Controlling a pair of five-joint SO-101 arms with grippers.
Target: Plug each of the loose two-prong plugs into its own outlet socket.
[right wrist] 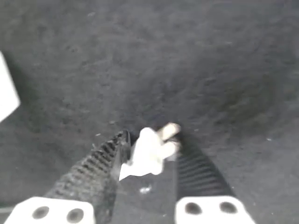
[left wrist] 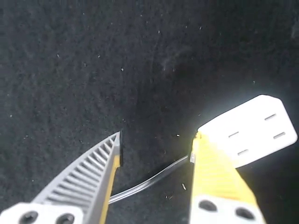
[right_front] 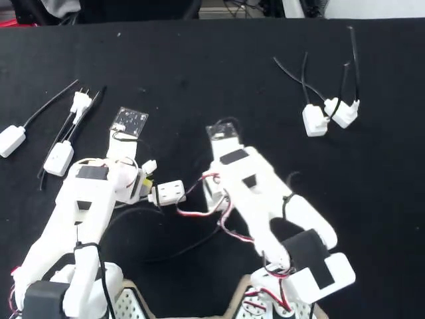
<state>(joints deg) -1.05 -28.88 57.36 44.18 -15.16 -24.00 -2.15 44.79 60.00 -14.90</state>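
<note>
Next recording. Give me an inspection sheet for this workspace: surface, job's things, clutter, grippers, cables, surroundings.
Surface: black table.
Job's things: socket block beside the left gripper; loose plug, edge block and inner block at the left side; square piece and angled piece touching at the right side; held plug in the right gripper.
Clutter: nothing seen.
Grippers: left jaws apart, holding nothing; right jaws closed on the held plug.
Cables: thin light grey cable crosses between the left jaws; black leads trail from the other pieces; arm wiring red and white.
Surroundings: dark shapes past the far edge, too unclear to name.
</note>
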